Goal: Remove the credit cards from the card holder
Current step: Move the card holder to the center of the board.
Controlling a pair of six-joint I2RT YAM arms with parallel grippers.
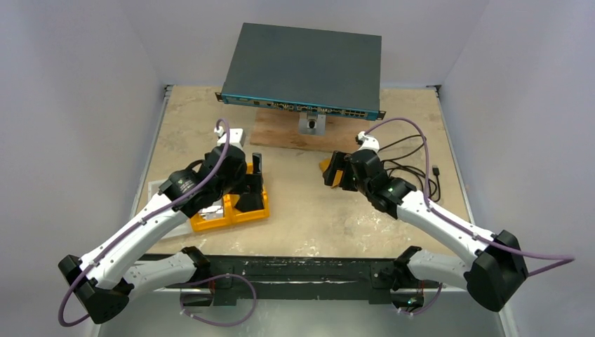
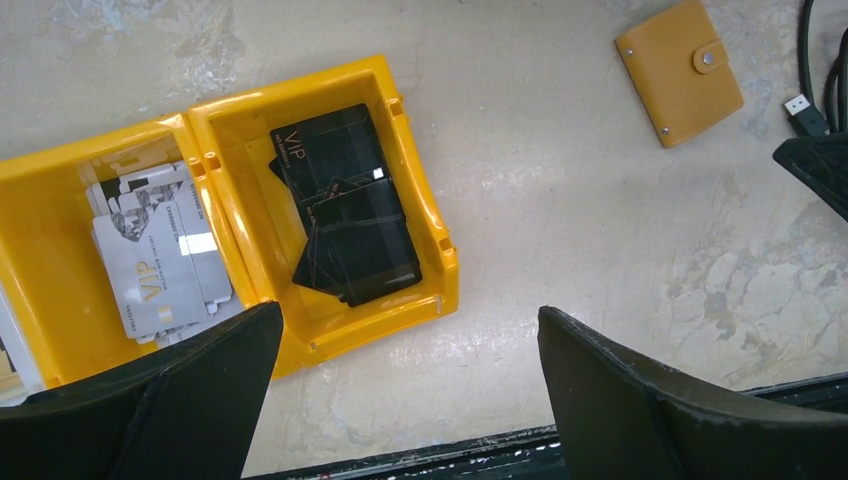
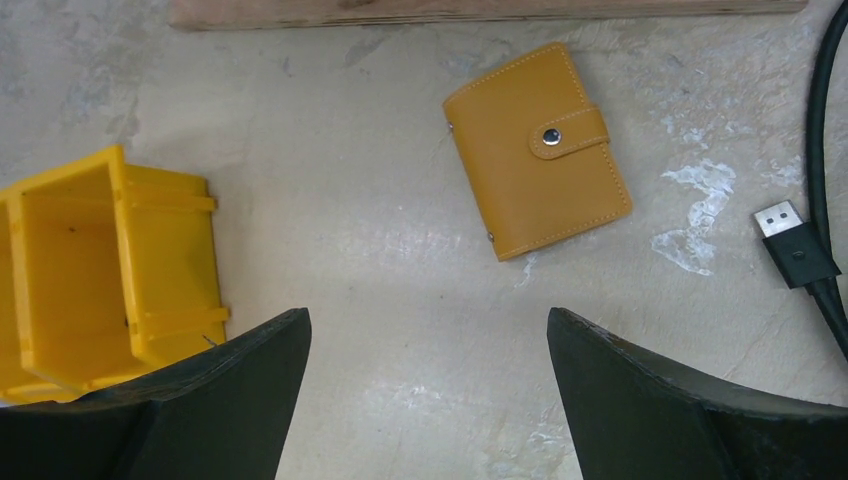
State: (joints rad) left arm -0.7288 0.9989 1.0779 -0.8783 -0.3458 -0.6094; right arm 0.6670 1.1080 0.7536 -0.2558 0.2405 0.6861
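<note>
The card holder is a small tan-orange wallet lying flat on the table, its snap strap fastened. In the top view only its corner shows beside my right gripper. My right gripper hovers just short of it, open, with bare table between the fingers. Grey-silver credit cards lie in the left compartment of a yellow tray, and black cards in its right one. My left gripper hangs open over the tray's near corner, holding nothing. The card holder lies far right of it.
A dark network switch stands at the back on a wooden board. Black cables with a USB plug lie right of the card holder. The yellow tray sits left of my right gripper.
</note>
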